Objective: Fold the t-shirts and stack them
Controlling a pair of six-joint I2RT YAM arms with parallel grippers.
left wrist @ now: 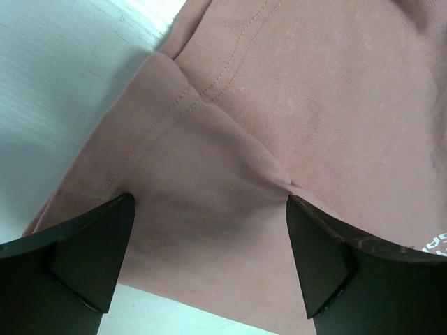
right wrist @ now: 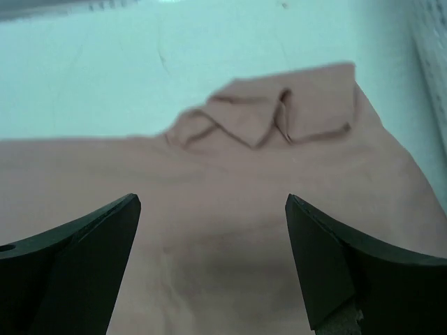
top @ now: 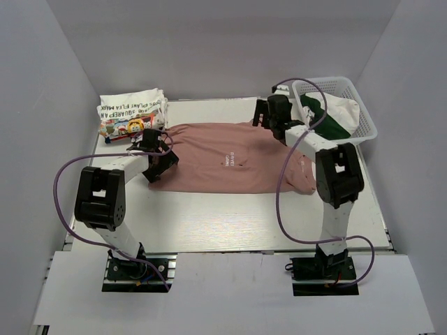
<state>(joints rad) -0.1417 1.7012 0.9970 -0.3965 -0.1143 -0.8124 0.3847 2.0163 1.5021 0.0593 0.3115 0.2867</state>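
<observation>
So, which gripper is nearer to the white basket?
The right gripper: it hovers close beside the basket. The left gripper is at the opposite end of the pink shirt, far from it.

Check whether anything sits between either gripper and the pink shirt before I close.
Nothing visible does. The left gripper and right gripper are both open over the pink shirt, and each wrist view shows only pink fabric between the fingers. The white shirt and basket sit further back.

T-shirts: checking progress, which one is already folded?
The white printed shirt at the far left, a compact bundle; the pink shirt lies spread flat.
</observation>
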